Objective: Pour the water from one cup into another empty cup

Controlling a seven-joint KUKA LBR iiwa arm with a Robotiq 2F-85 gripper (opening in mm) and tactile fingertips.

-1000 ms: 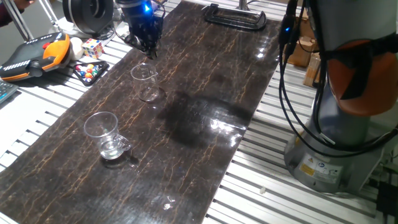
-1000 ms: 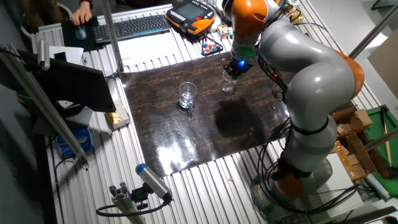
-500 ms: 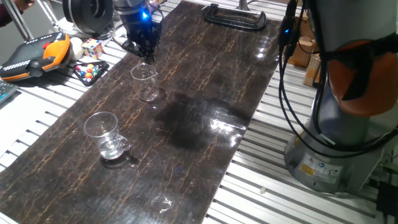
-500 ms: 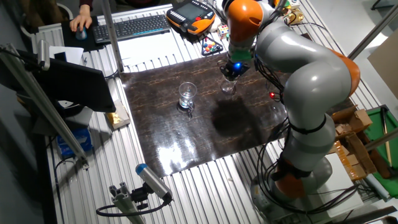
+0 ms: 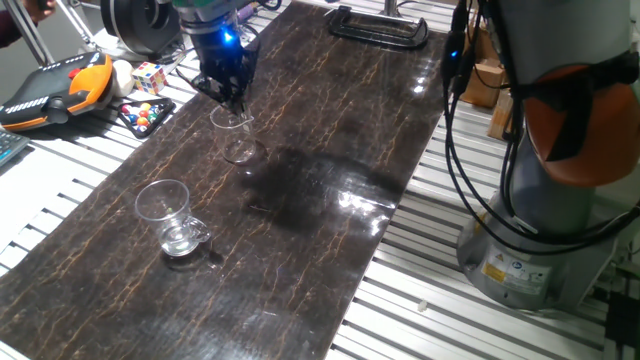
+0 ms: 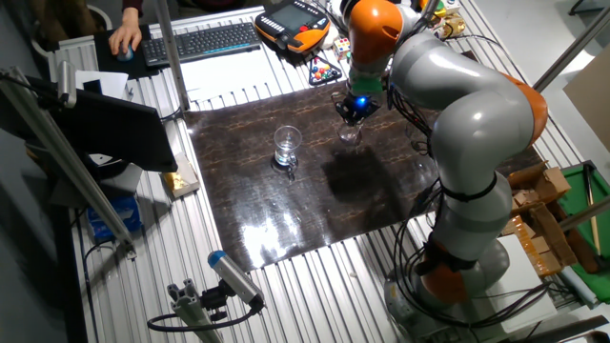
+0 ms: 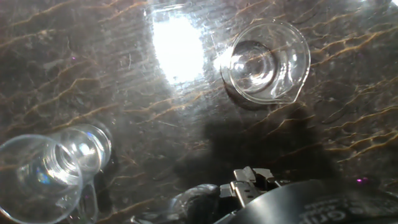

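The one cup [image 5: 172, 215], a wide clear glass with a looped handle, stands at the near left of the dark mat with a little water [image 5: 178, 240] in its bottom. It also shows as the one cup [image 6: 287, 147] and the one cup [image 7: 46, 174]. The another empty cup [image 5: 236, 135], narrower, stands farther back, seen too as the empty cup [image 6: 351, 132] and the empty cup [image 7: 267, 59]. My gripper [image 5: 236, 98] hangs just above that cup's rim, touching nothing. The gripper [image 6: 351, 116] points down. Only a sliver of the gripper [image 7: 249, 183] shows, so its opening is unclear.
The dark marbled mat [image 5: 330, 150] lies on a slatted aluminium table. A black clamp [image 5: 377, 25] sits at the mat's far end. An orange pendant [image 5: 55, 85], a colour cube [image 5: 149, 76] and a ball tray [image 5: 143, 113] lie left of the mat. The arm's base [image 5: 540, 220] stands right.
The gripper has drifted a little left and lower, from behind the narrower cup to just over its rim. Neither cup has moved.
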